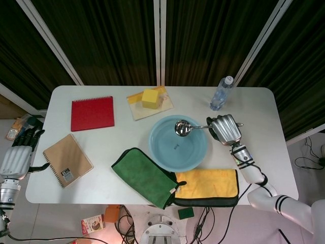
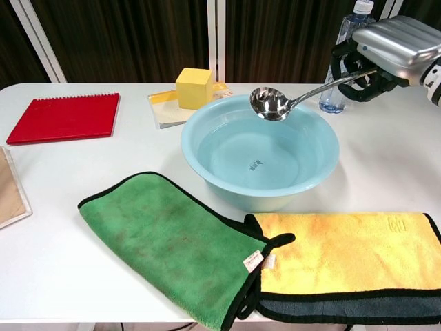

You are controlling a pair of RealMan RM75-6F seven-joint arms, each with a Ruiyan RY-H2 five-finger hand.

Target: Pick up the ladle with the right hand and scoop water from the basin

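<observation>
Currently I hold the ladle (image 2: pixel 286 102) by its handle in the right hand (image 2: pixel 387 49), fingers wrapped around the far end of the shaft. Its bowl (image 1: pixel 182 128) hangs in the air over the basin (image 1: pixel 155 148), above the water near the far rim, with the handle rising toward the hand at a slant. In the chest view the bowl sits clear of the water surface and appears not to touch the rim. The basin stands at the table's (image 1: pixel 106 180) centre and contains clear water; a small mark shows on its floor.

My left hand (image 1: pixel 15 156) hangs off the table's left edge, holding nothing, fingers extended and slightly apart.

Surrounding items:
- A water bottle (image 1: pixel 221 93) stands upright behind the right hand, near the table's far edge.
- A green cloth (image 2: pixel 170 239) lies in front of the basin, overlapping a yellow cloth (image 2: pixel 351 251) to its right.
- A yellow block (image 1: pixel 150 98) rests on a pad behind the basin.
- A red notebook (image 1: pixel 92 113) lies at the far left, and a brown notebook (image 1: pixel 67 159) lies nearer the left edge.
</observation>
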